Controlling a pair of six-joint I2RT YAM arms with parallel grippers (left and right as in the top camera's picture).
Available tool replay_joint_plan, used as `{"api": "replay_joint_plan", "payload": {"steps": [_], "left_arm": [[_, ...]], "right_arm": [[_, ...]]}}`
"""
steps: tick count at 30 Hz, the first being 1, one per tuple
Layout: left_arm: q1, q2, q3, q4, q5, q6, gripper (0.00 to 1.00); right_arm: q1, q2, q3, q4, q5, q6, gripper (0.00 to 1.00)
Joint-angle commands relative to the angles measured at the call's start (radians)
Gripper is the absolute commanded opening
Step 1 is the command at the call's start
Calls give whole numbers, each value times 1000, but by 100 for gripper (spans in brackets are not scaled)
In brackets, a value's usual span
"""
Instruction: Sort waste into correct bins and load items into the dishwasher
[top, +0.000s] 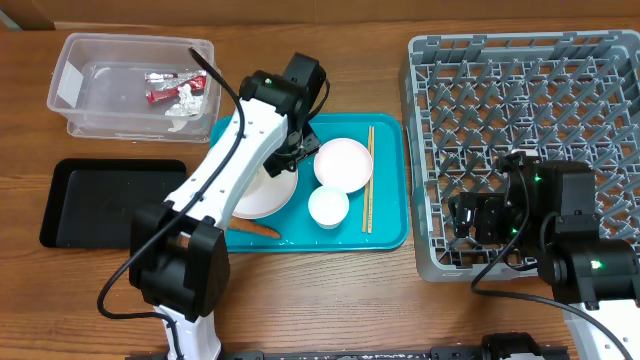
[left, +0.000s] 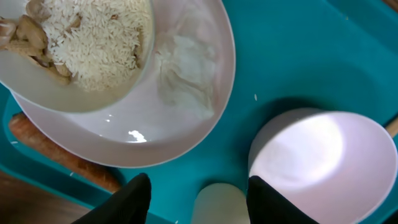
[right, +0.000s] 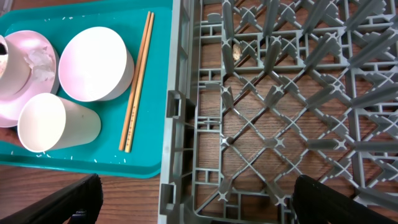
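One bowl of rice sits on the plate beside tissue.

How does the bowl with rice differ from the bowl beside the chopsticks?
The rice bowl holds rice and rests on the plate; the other bowl, beside the chopsticks, looks empty and sits directly on the teal tray. Both are round and white.

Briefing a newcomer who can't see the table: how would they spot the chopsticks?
Find the teal tray just left of the grey dish rack. Along the tray's edge nearest the rack, beside the empty bowl, lie the chopsticks: two thin pale wooden sticks, the only wooden things among round white dishes.
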Motion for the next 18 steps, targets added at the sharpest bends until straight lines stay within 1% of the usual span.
{"api": "replay_joint_plan", "payload": {"steps": [1, 6, 10, 14, 18], "left_arm": [[11, -9, -68, 49, -48, -73, 56], [12, -9, -126, 109, -57, -72, 58], [12, -9, -162, 147, -99, -72, 58], [12, -9, -180, 176, -148, -59, 59], [12, -7, -185, 196, -154, -44, 59]], "right_arm": [[2, -6, 28, 3, -2, 5, 100], [2, -6, 28, 2, -2, 5, 100], [2, -6, 28, 2, -2, 5, 100], [2, -6, 28, -1, -2, 5, 100], [2, -6, 28, -2, -2, 5, 100]]}}
